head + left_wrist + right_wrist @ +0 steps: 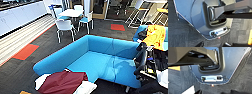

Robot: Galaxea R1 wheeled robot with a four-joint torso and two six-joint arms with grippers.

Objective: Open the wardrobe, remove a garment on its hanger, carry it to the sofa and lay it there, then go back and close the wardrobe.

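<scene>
The bright blue sofa (100, 58) stretches across the middle of the head view, its curved back toward the room. The maroon garment (62, 82) lies spread at the sofa's near left end, with white sleeves showing on both sides of it. Nothing grips the garment. Both wrist views look down past my own grey base (199, 18) (233, 62) onto dark carpet, far from the garment.
White chairs (64, 27) and a white table (71, 12) stand behind the sofa. Orange carpet patches (25, 51) mark the floor on the left. A dark stand crowds the right edge beside a second blue seat draped with yellow-orange cloth.
</scene>
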